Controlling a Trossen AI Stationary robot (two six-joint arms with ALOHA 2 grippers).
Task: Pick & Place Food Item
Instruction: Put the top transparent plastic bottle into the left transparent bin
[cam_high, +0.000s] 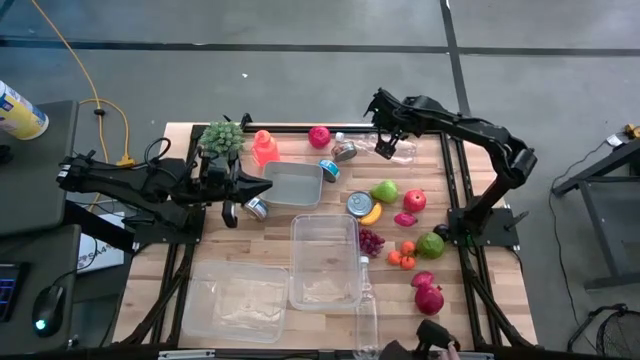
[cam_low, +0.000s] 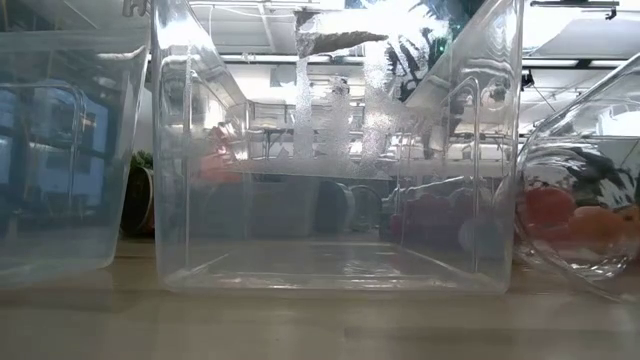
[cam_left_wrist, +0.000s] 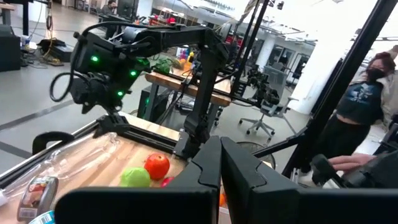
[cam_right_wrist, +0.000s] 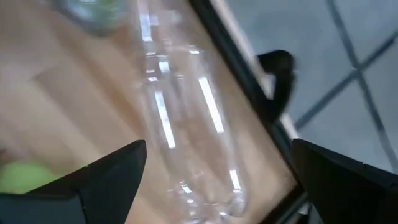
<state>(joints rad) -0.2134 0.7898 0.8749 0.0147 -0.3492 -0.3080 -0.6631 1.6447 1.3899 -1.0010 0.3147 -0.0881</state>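
Food items (cam_high: 413, 200) lay on the table (cam_high: 480, 300); right gripper (cam_high: 385, 135) spread above clear bottle (cam_high: 393, 148), left gripper (cam_high: 262, 187) closed, empty.

grey floor (cam_high: 300, 70), yellow cable (cam_high: 75, 60), office chair (cam_left_wrist: 261, 118).

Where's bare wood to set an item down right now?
Bare wood shows along the right edge beyond the green apple, and between the grey tray and the clear bin. The fruit cluster around the can is crowded.
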